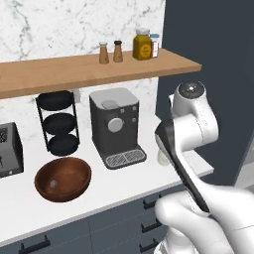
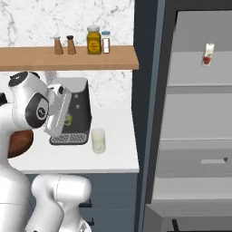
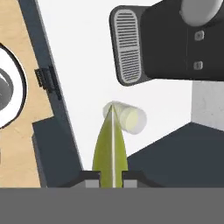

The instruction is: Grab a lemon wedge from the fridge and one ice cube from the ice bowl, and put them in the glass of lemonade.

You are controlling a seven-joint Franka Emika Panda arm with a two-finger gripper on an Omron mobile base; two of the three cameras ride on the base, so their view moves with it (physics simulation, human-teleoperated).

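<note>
Step in hand — lemon delivery: gripper (image 3: 112, 175) pinches the lemon wedge (image 3: 110, 148), centre-bottom of frame. Next: align above the glass of lemonade (image 3: 127, 117), then release.

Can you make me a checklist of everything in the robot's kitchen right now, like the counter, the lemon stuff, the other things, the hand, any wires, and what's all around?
Surface: white counter, mostly bare at the front.
Job's things: lemon wedge held between the fingertips; glass of lemonade upright on the counter near the fridge, which stands open; ice bowl on the counter.
Clutter: coffee machine, black rack, toaster; shakers and jars on the wooden shelf.
Grippers: gripper shut on the lemon wedge.
Cables: nothing seen.
Surroundings: marble wall, dark drawers.
</note>
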